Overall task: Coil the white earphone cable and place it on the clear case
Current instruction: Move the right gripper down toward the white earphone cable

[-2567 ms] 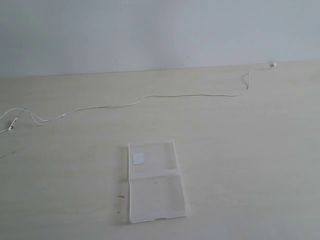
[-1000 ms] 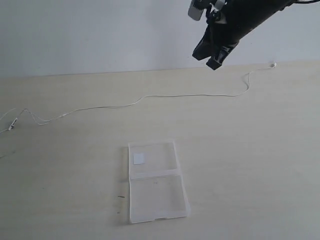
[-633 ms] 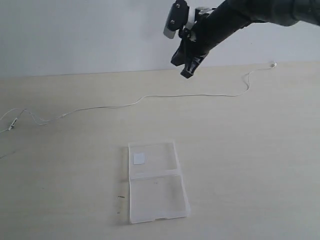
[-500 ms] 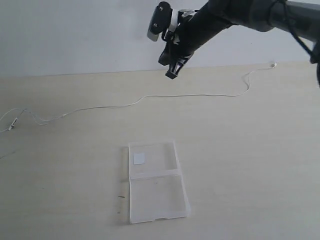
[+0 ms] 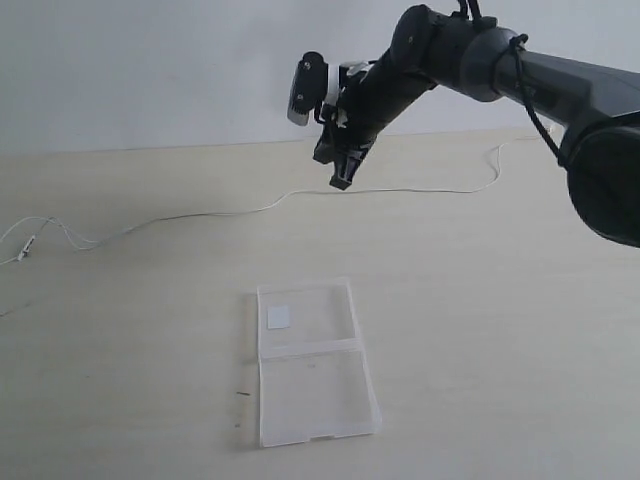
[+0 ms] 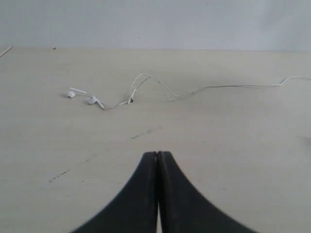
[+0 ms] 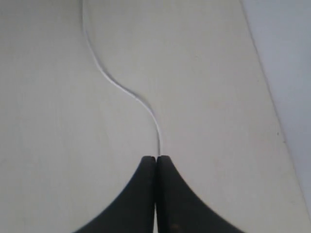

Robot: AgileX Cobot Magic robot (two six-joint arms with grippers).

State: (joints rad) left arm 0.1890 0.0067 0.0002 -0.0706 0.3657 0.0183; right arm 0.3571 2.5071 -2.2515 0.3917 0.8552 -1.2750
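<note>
The right gripper point(image 5: 340, 181), tips pressed together, hangs over the white earphone cable point(image 5: 420, 190) near the far edge of the desk point(image 5: 500, 330); left gripper point(image 6: 157, 155) likewise pressed together; clear case point(image 5: 315, 392) near the front edge.

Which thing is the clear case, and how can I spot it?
Find the pale table, then its middle. The clear case lies flat there, two see-through halves joined. Only it has a white square sticker; the white earphone cable beyond is a thin wire.
</note>
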